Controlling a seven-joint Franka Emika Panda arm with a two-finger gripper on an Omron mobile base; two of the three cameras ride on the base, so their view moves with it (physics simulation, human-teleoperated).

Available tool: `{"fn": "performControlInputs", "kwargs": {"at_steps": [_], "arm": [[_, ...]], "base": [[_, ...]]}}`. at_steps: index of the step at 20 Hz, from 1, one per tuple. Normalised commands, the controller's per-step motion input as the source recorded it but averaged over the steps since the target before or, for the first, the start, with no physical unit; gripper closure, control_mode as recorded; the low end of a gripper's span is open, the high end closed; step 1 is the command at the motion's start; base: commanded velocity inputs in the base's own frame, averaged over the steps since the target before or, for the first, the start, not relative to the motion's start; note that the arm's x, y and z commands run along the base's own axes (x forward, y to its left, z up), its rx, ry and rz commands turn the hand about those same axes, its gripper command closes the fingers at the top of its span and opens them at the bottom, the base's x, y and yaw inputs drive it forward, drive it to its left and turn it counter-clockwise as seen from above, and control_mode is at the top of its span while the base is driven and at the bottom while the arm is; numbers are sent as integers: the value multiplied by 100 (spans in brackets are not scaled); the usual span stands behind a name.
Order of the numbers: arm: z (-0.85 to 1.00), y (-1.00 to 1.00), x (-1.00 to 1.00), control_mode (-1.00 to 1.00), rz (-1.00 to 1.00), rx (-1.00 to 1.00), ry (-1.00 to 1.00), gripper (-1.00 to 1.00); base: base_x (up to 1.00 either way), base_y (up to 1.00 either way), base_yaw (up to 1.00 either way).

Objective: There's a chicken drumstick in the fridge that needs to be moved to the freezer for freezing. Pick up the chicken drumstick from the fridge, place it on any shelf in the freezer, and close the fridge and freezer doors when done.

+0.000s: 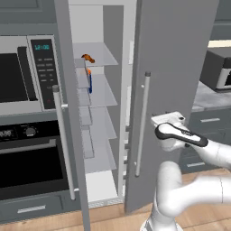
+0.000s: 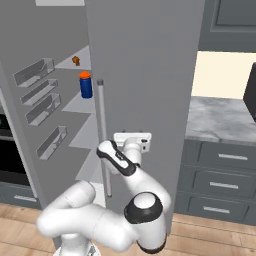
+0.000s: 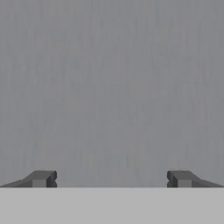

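The chicken drumstick [image 1: 88,58] lies on a glass shelf [image 1: 101,55] near its back edge. Probably light, firm, slick; grip the meaty lump. The hand [image 3: 111,179], spread empty, faces a grey door.

Microwave [image 1: 27,74] above oven [image 1: 29,155]; blue can [image 2: 86,85] on glass.

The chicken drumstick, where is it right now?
The chicken drumstick lies on the freezer's top glass shelf, one shelf above the blue can.
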Motion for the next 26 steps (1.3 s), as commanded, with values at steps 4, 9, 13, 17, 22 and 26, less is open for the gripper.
{"fn": "performControlInputs", "kwargs": {"at_steps": [4, 9, 13, 17, 22, 26], "arm": [[0, 0, 72, -100, 3, 0, 2, -100], [0, 0, 74, -100, 2, 0, 5, -100], [0, 0, 78, -100, 1, 0, 8, -100], [15, 0, 34, -100, 0, 0, 3, -100], [77, -4, -72, -100, 0, 0, -3, -100], [94, -16, -57, -100, 0, 0, 1, -100]], "base": [[0, 0, 0], [0, 0, 0], [0, 0, 0], [0, 0, 0], [0, 0, 0], [0, 0, 0]]}}
